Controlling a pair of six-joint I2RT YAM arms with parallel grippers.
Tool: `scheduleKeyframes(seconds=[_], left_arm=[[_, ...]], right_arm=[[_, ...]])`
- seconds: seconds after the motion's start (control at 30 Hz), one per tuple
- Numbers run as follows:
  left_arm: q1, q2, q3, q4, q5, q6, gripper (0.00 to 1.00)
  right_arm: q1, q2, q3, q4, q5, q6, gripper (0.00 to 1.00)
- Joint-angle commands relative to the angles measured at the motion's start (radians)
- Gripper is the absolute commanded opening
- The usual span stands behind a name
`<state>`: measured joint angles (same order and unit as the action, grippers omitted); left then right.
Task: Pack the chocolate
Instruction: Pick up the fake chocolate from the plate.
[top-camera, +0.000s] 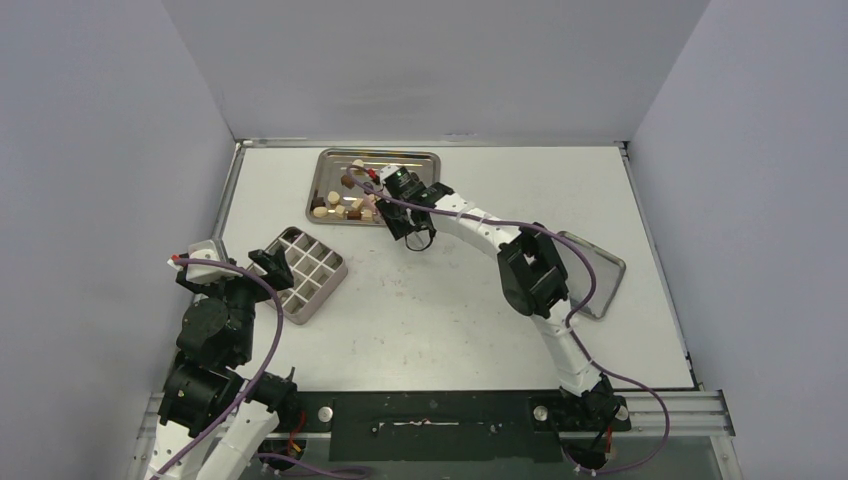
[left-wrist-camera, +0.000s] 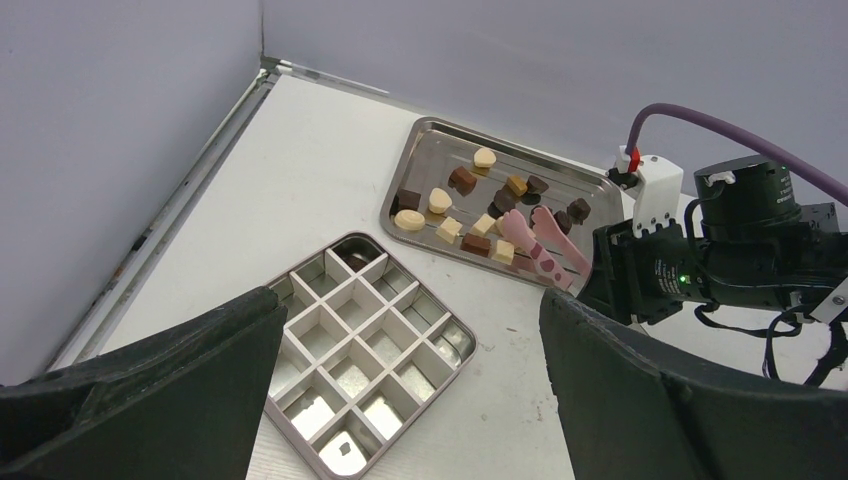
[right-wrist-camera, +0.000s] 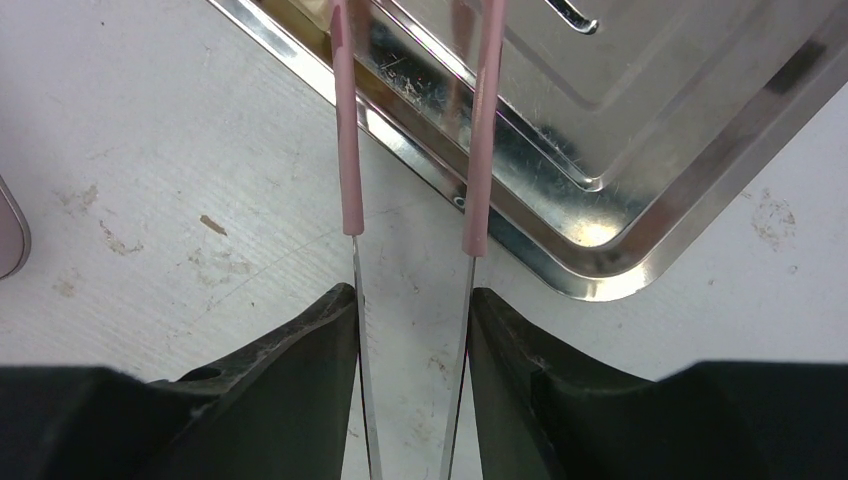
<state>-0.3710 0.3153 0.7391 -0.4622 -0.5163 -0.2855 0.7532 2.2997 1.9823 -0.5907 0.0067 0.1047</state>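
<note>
Several chocolate chunks, dark brown, mid brown and cream, lie in a steel tray at the back; they also show in the left wrist view. One dark chunk sits in the far corner cell of the divided box. My right gripper is shut on pink tongs, whose tips reach among the chunks in the tray. In the right wrist view the gripper holds the tongs by both arms, which stand slightly apart. My left gripper is open and empty above the box.
A flat metal lid lies at the right beside the right arm's elbow. The tray's corner and a corner of the box show in the right wrist view. Grey walls enclose the table on three sides.
</note>
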Motion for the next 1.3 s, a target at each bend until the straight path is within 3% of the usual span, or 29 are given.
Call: scheduleKeyframes(seconds=[0.0, 0.77, 1.27], left_arm=[[0.006, 0.002, 0.016, 0.034, 0.008, -0.003, 0.97], [0.005, 0.003, 0.017, 0.038, 0.012, -0.003, 0.97], [0.005, 0.001, 0.017, 0.034, 0.009, -0.003, 0.97]], right_arm=[[-0.003, 0.005, 0.063, -0.011, -0.024, -0.003, 0.41], [-0.022, -0.035, 0.028, -0.059, 0.004, 0.037, 0.41], [-0.026, 0.072, 0.147, -0.09, -0.01, 0.034, 0.42]])
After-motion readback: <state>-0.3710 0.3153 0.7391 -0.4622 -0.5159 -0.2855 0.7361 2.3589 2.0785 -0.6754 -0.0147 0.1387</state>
